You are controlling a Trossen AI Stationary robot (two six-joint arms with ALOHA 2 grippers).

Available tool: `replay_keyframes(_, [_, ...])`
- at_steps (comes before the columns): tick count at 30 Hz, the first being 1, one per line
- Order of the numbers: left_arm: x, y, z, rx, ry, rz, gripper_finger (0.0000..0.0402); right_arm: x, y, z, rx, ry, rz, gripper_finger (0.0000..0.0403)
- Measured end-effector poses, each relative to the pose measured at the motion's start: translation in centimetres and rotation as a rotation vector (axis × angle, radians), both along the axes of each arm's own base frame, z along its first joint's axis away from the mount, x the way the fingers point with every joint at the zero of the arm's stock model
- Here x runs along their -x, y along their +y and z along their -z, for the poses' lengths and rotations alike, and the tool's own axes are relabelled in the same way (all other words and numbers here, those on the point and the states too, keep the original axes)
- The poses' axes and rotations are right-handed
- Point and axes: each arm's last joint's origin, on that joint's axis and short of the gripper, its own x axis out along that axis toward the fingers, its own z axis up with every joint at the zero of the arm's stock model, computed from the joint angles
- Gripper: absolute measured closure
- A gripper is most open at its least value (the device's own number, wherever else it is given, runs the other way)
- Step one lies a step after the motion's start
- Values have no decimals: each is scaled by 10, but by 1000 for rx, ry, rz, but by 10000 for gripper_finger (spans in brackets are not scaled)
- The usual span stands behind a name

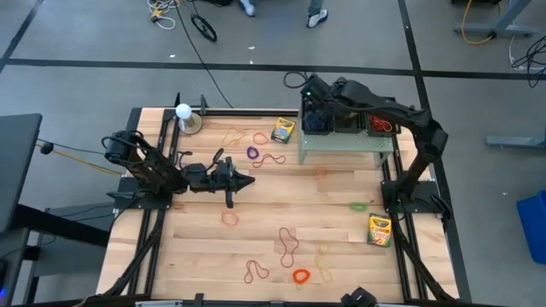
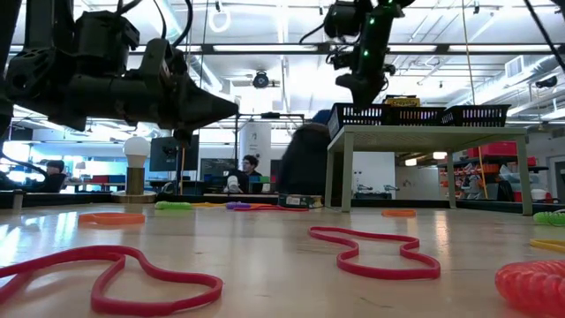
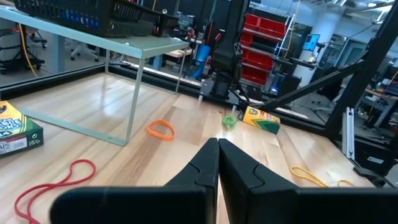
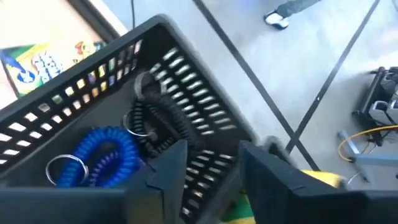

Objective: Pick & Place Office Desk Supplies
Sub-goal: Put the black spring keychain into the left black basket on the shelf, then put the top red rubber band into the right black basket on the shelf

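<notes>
Crayon boxes (image 1: 283, 130) (image 1: 380, 228), red rubber bands (image 1: 287, 243) (image 2: 371, 252), a purple ring (image 1: 253, 153) and an orange coil (image 1: 300, 275) lie loose on the wooden table. My right gripper (image 4: 211, 168) hangs open over the black basket (image 4: 186, 87) on the pale green stand (image 1: 345, 143), with nothing between its fingers. The basket holds a blue coil (image 4: 102, 152) and a black coil (image 4: 158, 121). Something yellow and green (image 4: 314, 179) shows just under the fingers. My left gripper (image 1: 247, 181) is shut and level above the table's left middle.
A white ball on a round base (image 1: 183, 111) stands at the far left corner. A second black basket (image 1: 375, 124) sits on the stand's right half. Open wood lies between the loose bands at the table's middle. People sit in the room behind the table.
</notes>
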Motion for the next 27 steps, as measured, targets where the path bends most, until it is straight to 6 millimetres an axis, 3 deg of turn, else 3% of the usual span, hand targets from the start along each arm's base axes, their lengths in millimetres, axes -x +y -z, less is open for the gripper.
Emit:
replay_keyframes(5, [0, 0, 3, -33, 31, 0, 385, 12, 24, -20, -24, -34, -43, 244])
replay_keyframes(11, [0, 0, 6, -40, 68, 7, 385, 23, 81, -28, -27, -93, -160, 328])
replay_keyframes(15, [0, -2, 6, -40, 67, 37, 385, 33, 126, -22, -37, -197, -248, 393])
replay_keyframes(22, [0, -7, 7, -57, 81, 67, 385, 50, 197, 3, -103, -403, -377, 384])
replay_keyframes(27, [0, -12, 7, -69, 81, 86, 385, 43, 230, 38, -96, -537, -481, 398])
